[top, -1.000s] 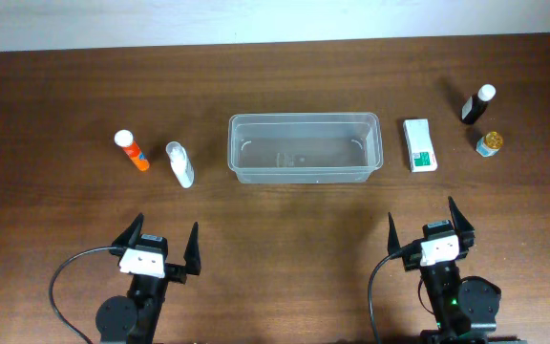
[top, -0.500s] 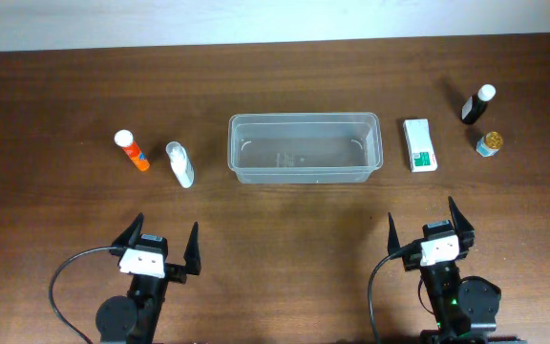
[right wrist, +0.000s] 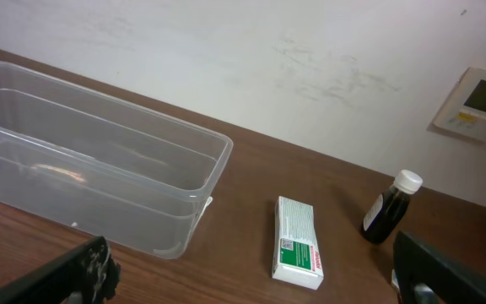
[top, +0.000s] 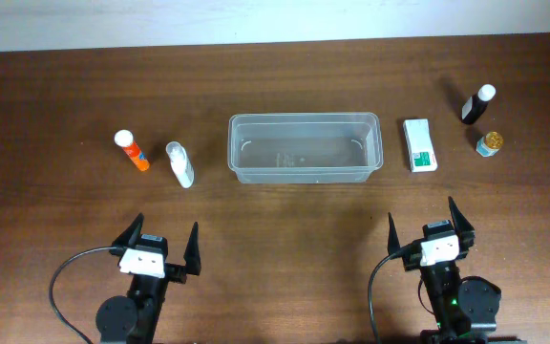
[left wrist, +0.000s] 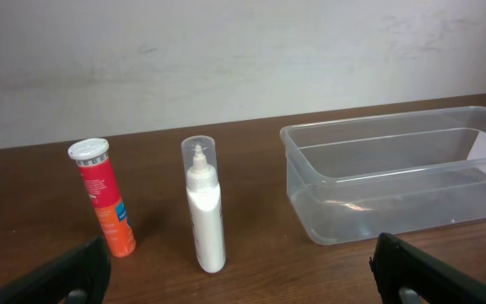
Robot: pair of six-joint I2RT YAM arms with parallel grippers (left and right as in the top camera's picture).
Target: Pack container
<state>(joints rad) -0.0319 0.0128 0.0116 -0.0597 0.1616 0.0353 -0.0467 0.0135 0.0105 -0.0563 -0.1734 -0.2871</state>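
Read the overhead view as a dial, with 12 at the wall. The table point(top: 285, 229) fills it, and the only edge you can see runs along 12.

The container point(top: 304, 148) sits at the centre, a touch toward 12. Its long sides run 9 to 3, its top is open, and nothing is in it, so I'd say packing has not begun.

The left gripper point(top: 168, 222) waits near 7 and the right gripper point(top: 420, 208) near 5. Both have their jaws spread as wide as they go and hold nothing.

- **White-and-green box point(top: 419, 145):** It lies flat just beside the container's 3 o'clock end, not touching it. Take it with the right arm, closing across its narrow width from above, and lift it above the rim before you carry it toward 9.
- **White spray bottle point(top: 179, 163):** It stands at 9, near the container. It is tall and narrow and probably tips easily, so grip it mid-body with the left arm.
- **Orange tube point(top: 131, 150):** It stands just beyond the spray bottle toward 9. The gap between the two is tight for an outer finger.
- **Dark bottle point(top: 477, 103):** It stands out at 2.
- **Small gold-capped jar point(top: 488, 143):** It stands just toward 6 from the dark bottle.

Bare wood lies between both grippers and every item, so your approaches from 6 are open. The snug spots are at the container's two ends.
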